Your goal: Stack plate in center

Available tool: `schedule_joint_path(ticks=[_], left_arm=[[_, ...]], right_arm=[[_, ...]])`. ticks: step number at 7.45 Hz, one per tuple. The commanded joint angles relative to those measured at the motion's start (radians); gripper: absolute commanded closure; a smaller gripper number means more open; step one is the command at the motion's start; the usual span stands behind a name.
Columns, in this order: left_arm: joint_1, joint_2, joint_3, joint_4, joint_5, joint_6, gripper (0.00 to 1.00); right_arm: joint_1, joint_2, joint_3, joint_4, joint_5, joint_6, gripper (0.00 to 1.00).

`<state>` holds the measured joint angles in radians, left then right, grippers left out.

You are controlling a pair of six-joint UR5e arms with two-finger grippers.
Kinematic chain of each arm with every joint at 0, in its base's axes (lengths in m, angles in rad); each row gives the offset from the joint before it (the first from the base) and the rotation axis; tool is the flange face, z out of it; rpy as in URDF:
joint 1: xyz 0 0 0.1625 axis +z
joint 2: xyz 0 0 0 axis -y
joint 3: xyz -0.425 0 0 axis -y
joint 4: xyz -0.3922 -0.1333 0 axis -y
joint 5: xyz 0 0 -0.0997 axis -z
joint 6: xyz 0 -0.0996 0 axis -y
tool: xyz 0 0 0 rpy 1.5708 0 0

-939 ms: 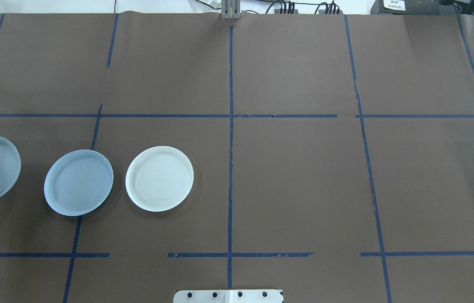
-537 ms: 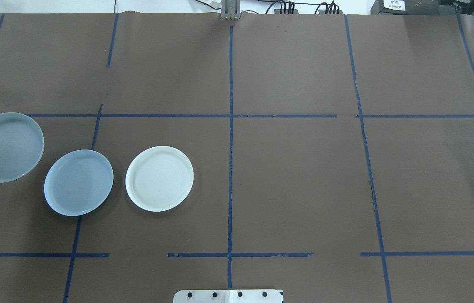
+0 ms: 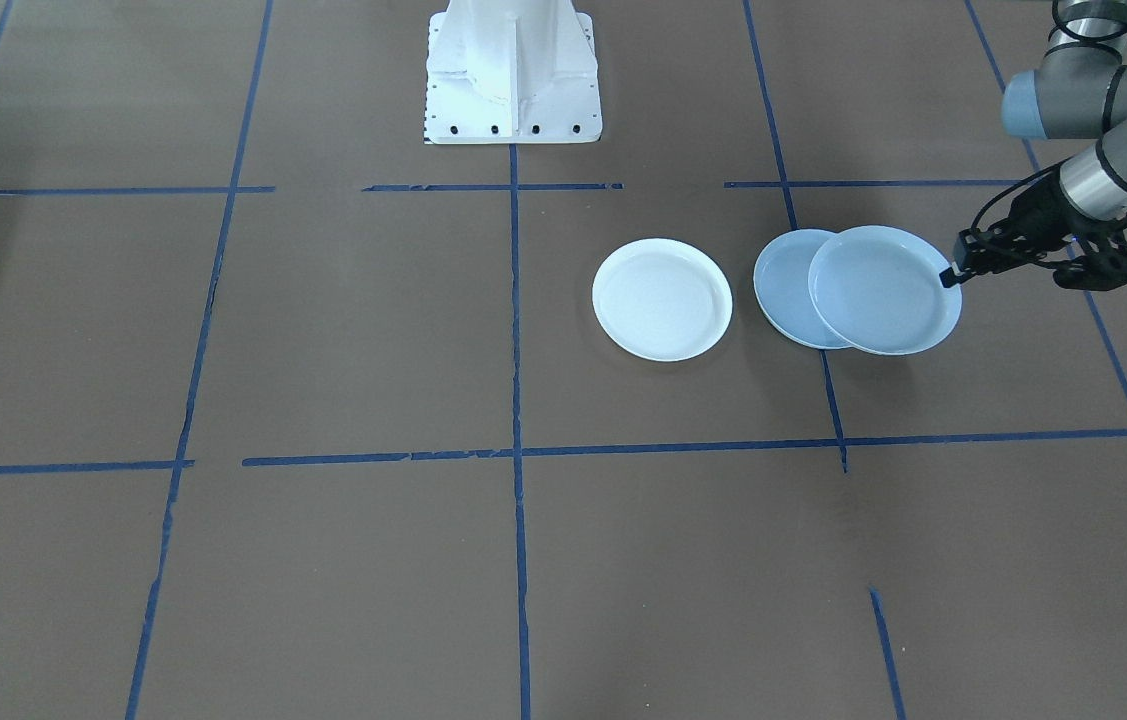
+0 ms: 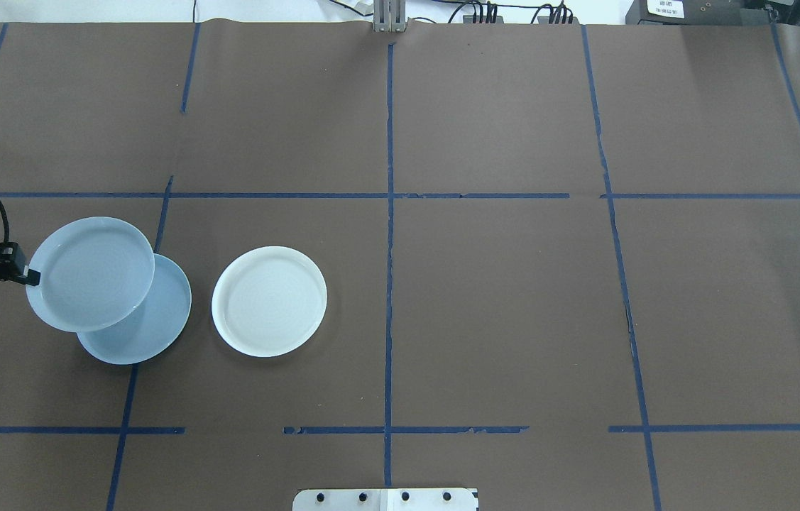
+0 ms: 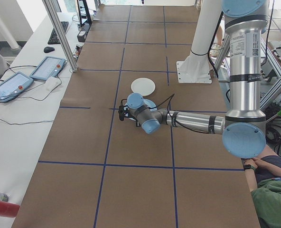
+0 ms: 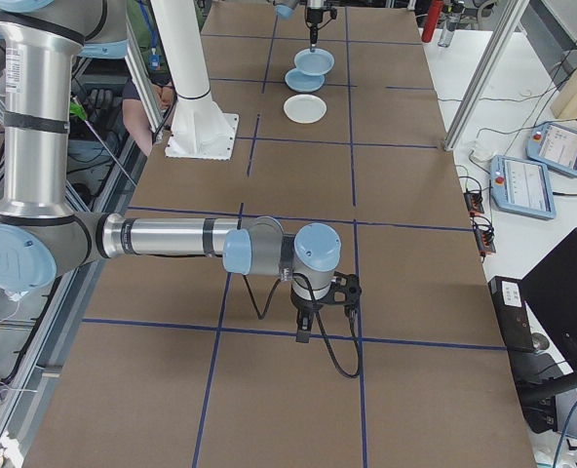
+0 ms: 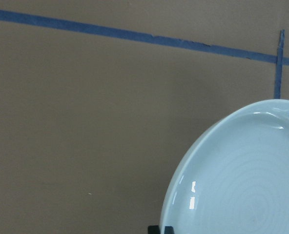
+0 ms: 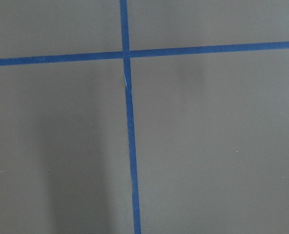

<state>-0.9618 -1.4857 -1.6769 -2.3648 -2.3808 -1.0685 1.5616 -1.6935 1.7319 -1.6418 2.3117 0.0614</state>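
Close to the wrist camera, the glossy plate [image 7: 242, 180] shows faint rings, its rim pinched in the left gripper [image 4: 29, 276]. From overhead it overlaps the blue-grey plate [image 4: 158, 319] on the table, the white plate [image 4: 269, 301] just beside. Only the right-end view shows the right gripper [image 6: 305, 336]; it is empty, but I cannot tell whether it is open or closed.

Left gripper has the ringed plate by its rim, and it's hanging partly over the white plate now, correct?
Not quite. The left gripper does hold the ringed plate by its rim, but it overlaps the blue-grey plate, not the white plate, which sits apart and uncovered. The overhead exterior view shows this.
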Motion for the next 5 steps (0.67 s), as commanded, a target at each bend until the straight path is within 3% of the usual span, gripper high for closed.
schedule_joint_path(ticks=[1, 3, 4, 5], left_arm=[[0.081, -0.007, -0.009, -0.025, 0.043, -0.085, 1.00], [0.089, -0.024, 0.006, -0.027, 0.043, -0.081, 1.00], [0.090, -0.022, 0.008, -0.028, 0.043, -0.074, 0.57], [0.092, -0.021, 0.008, -0.028, 0.041, -0.071, 0.06]], right_arm=[[0.000, 0.000, 0.000, 0.000, 0.000, 0.000, 0.00], [0.000, 0.000, 0.000, 0.000, 0.000, 0.000, 0.00], [0.000, 0.000, 0.000, 0.000, 0.000, 0.000, 0.00], [0.000, 0.000, 0.000, 0.000, 0.000, 0.000, 0.00]])
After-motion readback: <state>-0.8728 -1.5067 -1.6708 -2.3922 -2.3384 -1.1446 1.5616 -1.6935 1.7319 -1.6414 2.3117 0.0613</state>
